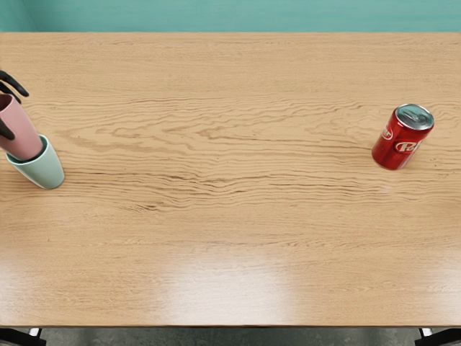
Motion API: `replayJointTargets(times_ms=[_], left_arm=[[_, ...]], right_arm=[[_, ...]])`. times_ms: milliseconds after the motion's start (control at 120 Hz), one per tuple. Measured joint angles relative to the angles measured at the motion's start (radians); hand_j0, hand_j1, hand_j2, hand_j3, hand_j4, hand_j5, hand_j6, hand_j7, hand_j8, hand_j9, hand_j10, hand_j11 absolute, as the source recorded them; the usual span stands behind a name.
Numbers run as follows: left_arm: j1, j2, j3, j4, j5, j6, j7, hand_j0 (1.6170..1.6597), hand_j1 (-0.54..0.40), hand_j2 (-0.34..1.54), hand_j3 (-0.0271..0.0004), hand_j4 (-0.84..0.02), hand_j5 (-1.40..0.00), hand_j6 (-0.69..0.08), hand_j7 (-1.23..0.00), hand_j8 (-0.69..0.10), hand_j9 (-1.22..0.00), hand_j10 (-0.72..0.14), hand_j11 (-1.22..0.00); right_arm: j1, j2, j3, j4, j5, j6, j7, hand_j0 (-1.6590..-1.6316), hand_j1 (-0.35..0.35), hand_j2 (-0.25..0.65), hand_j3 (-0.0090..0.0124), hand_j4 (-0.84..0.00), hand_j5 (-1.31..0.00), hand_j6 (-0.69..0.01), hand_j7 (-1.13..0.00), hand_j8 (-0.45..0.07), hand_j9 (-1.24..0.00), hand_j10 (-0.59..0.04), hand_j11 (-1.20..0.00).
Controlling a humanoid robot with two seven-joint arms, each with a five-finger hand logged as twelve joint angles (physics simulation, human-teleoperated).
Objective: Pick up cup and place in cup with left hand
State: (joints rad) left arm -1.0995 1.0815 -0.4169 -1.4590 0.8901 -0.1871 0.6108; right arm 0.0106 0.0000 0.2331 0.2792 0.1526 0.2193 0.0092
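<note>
The left robot hand reaches in just above the mint cup, pinching the pink cup between a digit on its near wall and others by its far side. The pink cup, mouth up, leans slightly, its base within the mint cup's mouth. The coming move seems to turn on lining up their long axes, then lowering and releasing. Well right of the mint cup, a red can stands on the counter.
</note>
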Motion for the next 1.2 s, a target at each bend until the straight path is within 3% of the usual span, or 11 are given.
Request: replayJointTargets(times_ms=[83,425,550,683,817,942,1017,1067,1125,1200], left_arm=[[0.0,-0.01,0.0,0.001,0.007,0.001,0.0,1.656,-0.076,0.12,0.0,-0.391,-0.51,-0.431,-0.5,-0.335,-0.51,-0.429,-0.51],[0.0,-0.028,0.002,0.003,0.01,0.007,0.0,1.6577,0.008,0.09,0.0,-0.303,-0.39,-0.312,-0.39,-0.294,-0.39,-0.31,-0.39],[-0.013,-0.086,-0.004,0.003,0.002,0.007,0.0,1.6578,0.142,0.06,0.0,-0.188,-0.24,-0.194,-0.24,-0.184,-0.24,-0.191,-0.24],[-0.064,-0.18,-0.014,0.006,-0.025,0.007,0.0,1.6579,0.237,0.03,0.0,-0.107,-0.13,-0.11,-0.13,-0.105,-0.13,-0.108,-0.13],[-0.086,-0.227,-0.022,0.016,-0.256,-0.036,0.0,1.658,0.287,0.02,0.0,-0.062,-0.07,-0.065,-0.07,-0.062,-0.07,-0.062,-0.07],[-0.085,-0.213,-0.055,0.02,-0.547,-0.259,0.0,1.658,0.311,0.01,0.0,-0.039,-0.05,-0.041,-0.04,-0.039,-0.04,-0.039,-0.04],[-0.071,-0.183,-0.072,0.023,-0.706,-0.344,0.0,1.658,0.319,0.01,0.0,-0.031,-0.03,-0.032,-0.03,-0.031,-0.03,-0.031,-0.03],[-0.026,-0.144,-0.078,0.031,-0.835,-0.374,0.0,1.658,0.324,0.01,0.0,-0.026,-0.03,-0.028,-0.03,-0.026,-0.03,-0.026,-0.03],[0.077,-0.126,-0.082,0.061,-0.987,-0.396,0.0,1.658,0.328,0.01,0.0,-0.022,-0.02,-0.023,-0.02,-0.022,-0.02,-0.022,-0.02],[0.103,-0.122,-0.084,0.105,-1.124,-0.411,0.0,1.658,0.333,0.0,0.0,-0.016,-0.02,-0.017,-0.02,-0.016,-0.02,-0.016,-0.02]], right_arm=[[0.0,0.0,0.0,0.0,0.0,0.0,0.0,-1.6581,-0.349,0.0,0.0,0.0,0.0,0.001,0.0,0.001,0.0,0.0,0.0],[0.0,0.0,0.0,0.0,0.0,0.0,0.0,-1.6581,-0.349,0.0,0.0,0.0,0.0,0.001,0.0,0.001,0.0,0.0,0.0],[0.0,0.0,0.0,0.0,0.0,0.0,0.0,-1.6581,-0.349,0.0,0.0,0.0,0.0,0.001,0.0,0.001,0.0,0.0,0.0],[0.0,0.0,0.0,0.0,0.0,0.0,0.0,-1.6581,-0.349,0.0,0.0,0.0,0.0,0.001,0.0,0.0,0.0,0.0,0.0],[0.0,0.0,0.0,0.0,0.0,0.0,0.0,-1.6581,-0.349,0.0,0.0,0.0,0.0,0.001,0.0,0.001,0.0,0.0,0.0],[0.0,0.0,0.0,0.0,0.0,0.0,0.0,-1.6581,-0.349,0.0,0.0,0.0,0.0,0.001,0.0,0.001,0.0,0.0,0.0],[0.0,0.0,0.0,0.0,0.0,0.0,0.0,-1.6581,-0.349,0.0,0.0,0.0,0.0,0.001,0.0,0.001,0.0,0.0,0.0],[0.0,0.0,0.0,0.0,0.0,0.0,0.0,-1.6581,-0.349,0.0,0.0,0.0,0.0,0.001,0.0,0.001,0.0,0.0,0.0],[0.0,0.0,0.0,0.0,0.0,0.0,0.0,-1.6581,-0.349,0.0,0.0,0.0,0.0,0.001,0.0,0.001,0.0,0.0,0.0],[0.0,0.0,0.0,0.0,0.0,0.0,0.0,-1.6581,-0.349,0.0,0.0,0.0,0.0,0.001,0.0,0.001,0.0,0.0,0.0]])
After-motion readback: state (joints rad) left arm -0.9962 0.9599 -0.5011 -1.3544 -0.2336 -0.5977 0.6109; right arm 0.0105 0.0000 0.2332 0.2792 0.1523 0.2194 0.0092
